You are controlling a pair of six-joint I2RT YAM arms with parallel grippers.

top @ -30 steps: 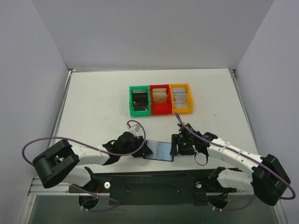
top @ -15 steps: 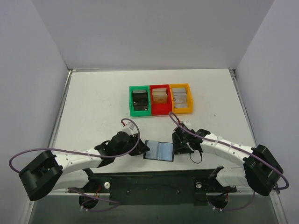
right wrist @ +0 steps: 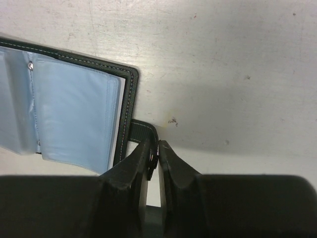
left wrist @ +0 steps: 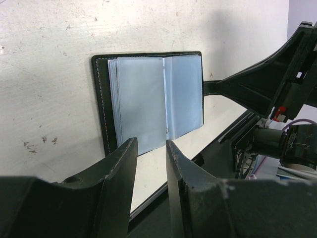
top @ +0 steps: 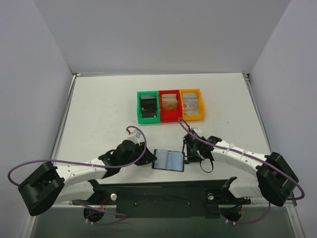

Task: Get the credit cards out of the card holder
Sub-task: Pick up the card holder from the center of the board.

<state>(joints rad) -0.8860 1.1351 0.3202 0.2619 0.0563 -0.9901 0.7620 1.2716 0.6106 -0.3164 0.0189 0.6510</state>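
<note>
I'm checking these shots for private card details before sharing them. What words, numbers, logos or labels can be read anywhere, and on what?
No text can be read.
The card holder lies open, and its grey-blue pockets show no visible print.
What lies in the green bin, the red bin and the yellow bin is too small to read.

The card holder [top: 168,160] lies open on the white desk [top: 99,114]. The left tool [top: 150,159] is at its left edge, the right tool [top: 188,157] at its right. A row of bins [top: 170,117] sits farther back.
</note>
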